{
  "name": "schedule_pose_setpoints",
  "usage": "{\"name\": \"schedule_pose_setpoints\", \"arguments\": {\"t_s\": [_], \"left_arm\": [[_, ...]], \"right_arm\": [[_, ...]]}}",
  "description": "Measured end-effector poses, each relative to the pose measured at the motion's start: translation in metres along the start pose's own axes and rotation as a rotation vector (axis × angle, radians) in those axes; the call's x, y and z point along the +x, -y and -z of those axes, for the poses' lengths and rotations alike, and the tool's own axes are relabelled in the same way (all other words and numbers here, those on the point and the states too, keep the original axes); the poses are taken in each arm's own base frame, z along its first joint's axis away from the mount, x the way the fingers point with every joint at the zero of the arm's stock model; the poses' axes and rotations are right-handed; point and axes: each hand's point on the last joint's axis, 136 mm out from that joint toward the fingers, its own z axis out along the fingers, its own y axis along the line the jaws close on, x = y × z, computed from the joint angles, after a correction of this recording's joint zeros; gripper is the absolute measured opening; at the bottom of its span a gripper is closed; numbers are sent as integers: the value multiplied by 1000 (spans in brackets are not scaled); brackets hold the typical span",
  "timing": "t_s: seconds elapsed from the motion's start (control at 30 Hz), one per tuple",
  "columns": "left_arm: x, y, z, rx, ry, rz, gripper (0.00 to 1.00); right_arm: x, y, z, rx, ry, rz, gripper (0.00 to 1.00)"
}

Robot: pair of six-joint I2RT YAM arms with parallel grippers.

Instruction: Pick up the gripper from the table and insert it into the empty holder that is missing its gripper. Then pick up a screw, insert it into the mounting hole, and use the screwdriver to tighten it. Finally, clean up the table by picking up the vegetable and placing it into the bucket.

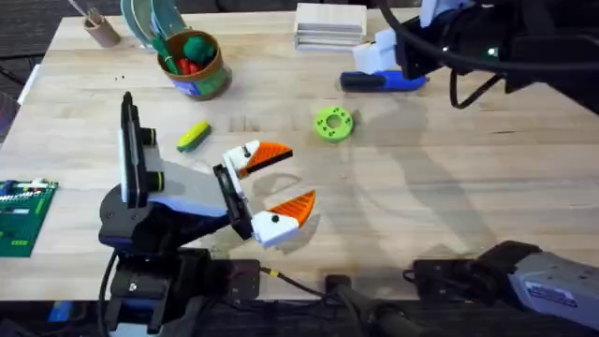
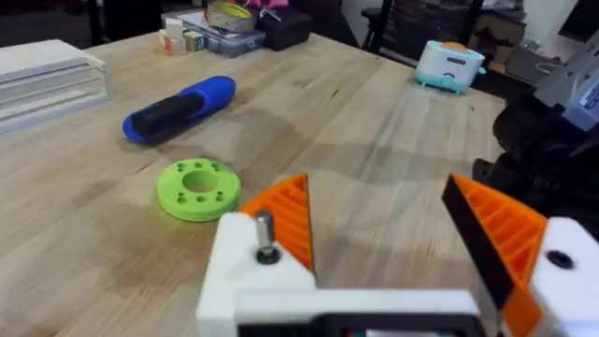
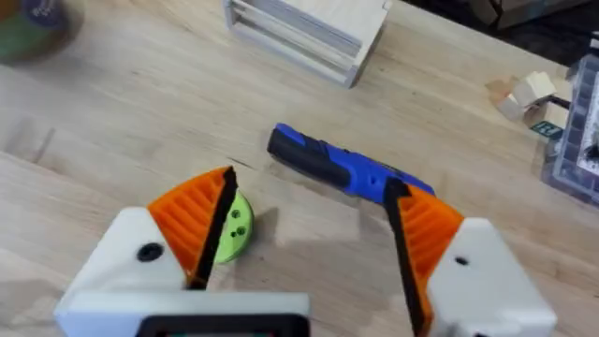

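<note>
The blue screwdriver (image 1: 384, 81) lies on the table towards the back, a little right of centre. My right gripper (image 1: 384, 58) hovers just above it, open; in the right wrist view the screwdriver lies ahead of its orange fingers (image 3: 198, 220). My left gripper (image 1: 273, 187) stands open near the front centre, both white mounts carrying orange fingers. A screw (image 2: 265, 239) sticks up from one mount. The loose gripper and an empty holder are out of view. The yellow-green vegetable (image 1: 194, 137) lies left of centre. The bucket (image 1: 195, 64), with toys inside, stands at the back left.
A green disc (image 1: 333, 123) lies between the two grippers. A stack of wooden slats (image 1: 329, 23) sits at the back edge and a brown cup (image 1: 98, 28) at the back left. A green circuit board (image 1: 19, 215) lies at the left edge.
</note>
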Motion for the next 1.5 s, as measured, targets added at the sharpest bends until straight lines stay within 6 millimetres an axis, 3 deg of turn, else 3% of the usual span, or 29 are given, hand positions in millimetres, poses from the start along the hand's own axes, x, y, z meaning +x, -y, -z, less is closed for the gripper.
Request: {"name": "schedule_pose_setpoints", "arguments": {"t_s": [0.33,1.5], "left_arm": [[0,0,0,-1,0,-4,996],[0,0,0,-1,0,-6,998]], "right_arm": [[0,-2,0,-14,0,-24,992],[0,-2,0,-14,0,-25,992]]}}
